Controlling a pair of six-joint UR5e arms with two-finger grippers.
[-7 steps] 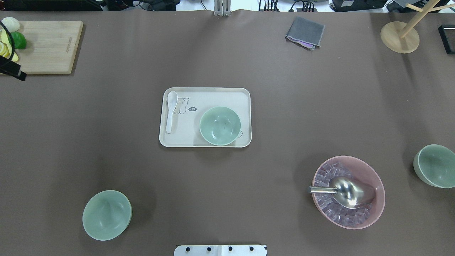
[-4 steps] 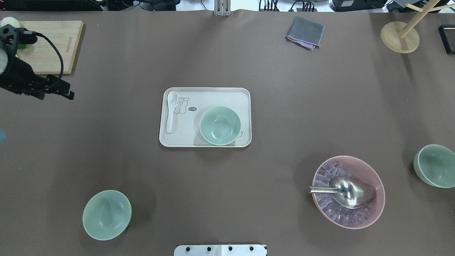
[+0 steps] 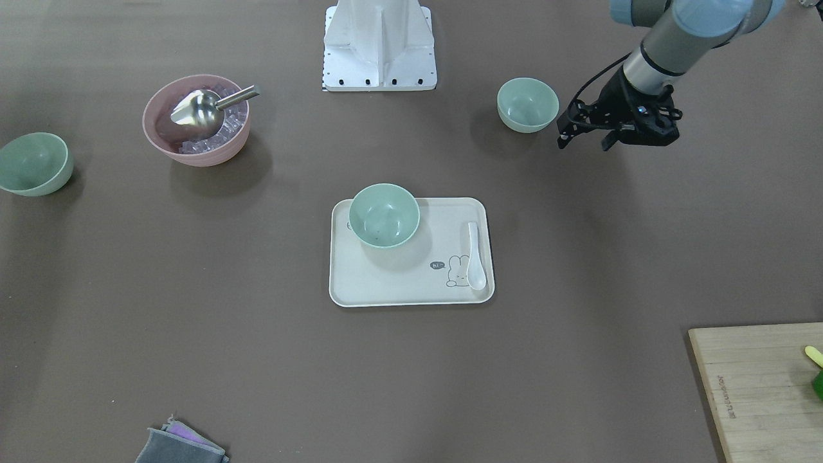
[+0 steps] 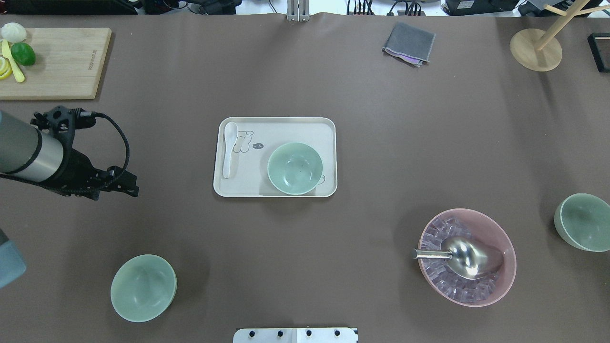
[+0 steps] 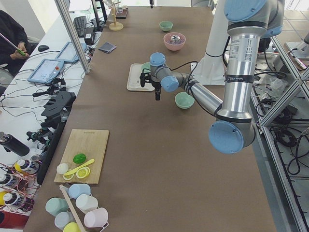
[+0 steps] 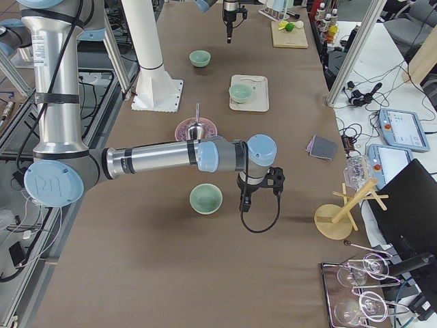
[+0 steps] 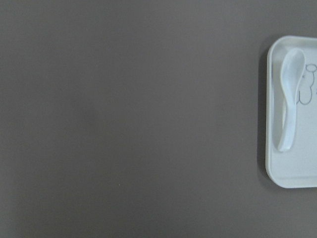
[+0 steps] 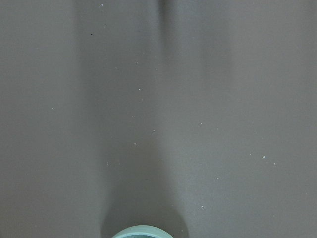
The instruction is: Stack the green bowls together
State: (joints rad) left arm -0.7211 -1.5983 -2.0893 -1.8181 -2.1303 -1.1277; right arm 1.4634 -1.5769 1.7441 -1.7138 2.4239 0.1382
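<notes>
green bowls (image 4: 295, 168): none stacked yet

three sit well apart on the desk (image 4: 381, 143): one on the tray (image 4: 276, 125) at centre of the overhead view, one (image 4: 143, 287) lower left, one (image 4: 584, 222) at the right edge. left fingers (image 3: 564, 135) hang wide and empty at mid left, touching no bowl. right fingers (image 6: 244, 201): cannot tell. all the stacking is left to do.
</notes>
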